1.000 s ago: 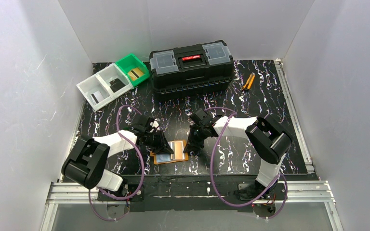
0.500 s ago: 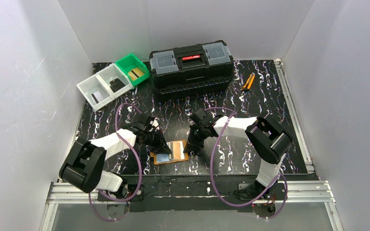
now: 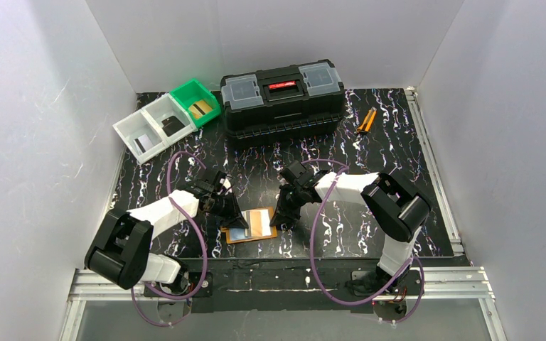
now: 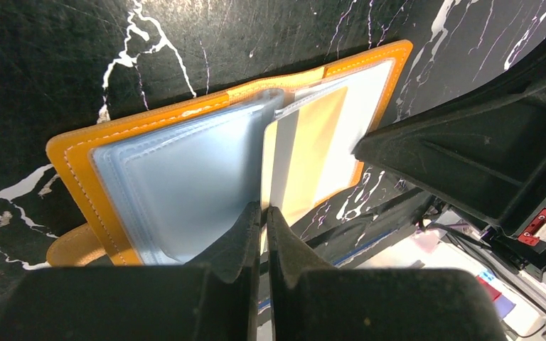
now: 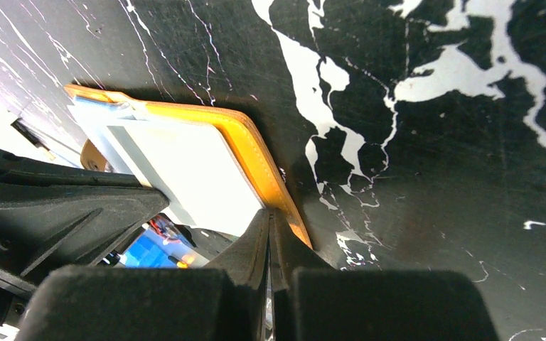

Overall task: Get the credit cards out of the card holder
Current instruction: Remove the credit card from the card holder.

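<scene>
The orange card holder [image 3: 250, 225] lies open on the black marbled table between the two arms, its bluish plastic pockets [image 4: 178, 181] facing up. A gold-tan credit card [image 4: 306, 153] with a grey stripe sticks partway out of a pocket. My left gripper [image 4: 264, 212] is shut on that card's near edge. My right gripper [image 5: 269, 217] is shut, its tips resting against the holder's orange rim [image 5: 259, 153] on the right side. In the top view the left gripper [image 3: 236, 217] and the right gripper [image 3: 282, 217] flank the holder.
A black toolbox [image 3: 282, 94] stands at the back. White bins [image 3: 151, 128] and a green bin [image 3: 196, 101] at the back left hold cards. Orange-handled pliers [image 3: 366, 121] lie at the back right. White walls enclose the table.
The left jaws have closed onto the gold-tan card's edge, and the left wrist has shifted slightly to the left. The right arm and the holder have stayed where they were.
</scene>
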